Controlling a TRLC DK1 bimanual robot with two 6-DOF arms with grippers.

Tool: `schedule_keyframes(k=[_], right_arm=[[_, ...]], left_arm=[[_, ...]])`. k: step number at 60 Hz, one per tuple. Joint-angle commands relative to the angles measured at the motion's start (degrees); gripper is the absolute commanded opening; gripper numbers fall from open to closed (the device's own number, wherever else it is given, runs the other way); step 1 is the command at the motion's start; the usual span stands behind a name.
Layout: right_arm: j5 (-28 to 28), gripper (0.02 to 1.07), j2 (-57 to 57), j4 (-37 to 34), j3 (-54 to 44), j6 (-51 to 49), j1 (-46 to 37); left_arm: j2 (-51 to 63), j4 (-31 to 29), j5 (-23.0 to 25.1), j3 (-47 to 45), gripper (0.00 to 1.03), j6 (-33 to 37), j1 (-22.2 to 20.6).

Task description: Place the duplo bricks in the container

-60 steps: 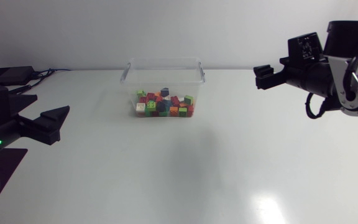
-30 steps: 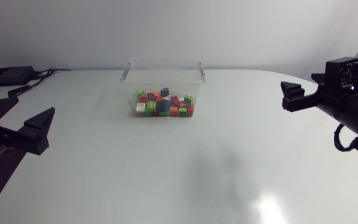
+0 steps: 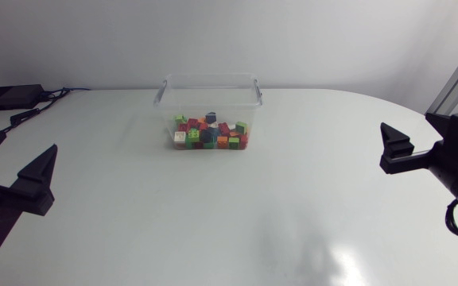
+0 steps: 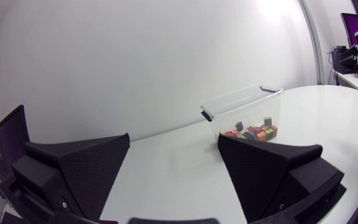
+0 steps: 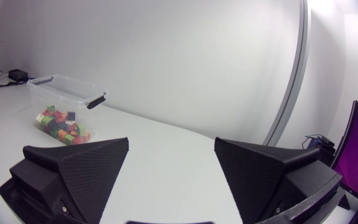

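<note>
In the left wrist view the left pincer (image 4: 173, 140) stood released, its two wedge fingers wide apart with nothing held between them. Ahead of it, well apart, the clear container (image 4: 244, 101) sat on the worktop with the duplo bricks (image 4: 253, 132) heaped on its floor. In the right wrist view the right pincer (image 5: 171, 142) was likewise released and held nothing, and the container stood far ahead of it, off to one side, with the bricks inside. In the head view the container stood upright toward the worktop's far side, near the middle, holding the bricks in red, green, orange, blue and white. Both pincers hung near the worktop's side edges, well apart from it. A black box (image 3: 10, 96) with cables lay at the far left corner.
</note>
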Motion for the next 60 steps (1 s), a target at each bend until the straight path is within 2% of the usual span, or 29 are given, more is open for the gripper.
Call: schedule_keyframes(k=[1, 15, 60], right_arm=[[0.83, 1.02, -3.06, -0.81, -3.31, -1.04, -0.29], [1.37, 1.02, -10.62, -3.34, -6.30, -1.11, -0.09], [2.50, 1.02, -32.18, -11.73, -17.28, 11.34, 2.63]], left_arm=[[-1.83, 0.25, -0.08, -2.29, 0.99, 0.88, 0.64], [-5.13, 0.54, -0.22, -5.01, 0.99, 1.72, 1.03], [-11.66, 3.13, -6.34, -14.79, 0.99, -13.32, -4.63]])
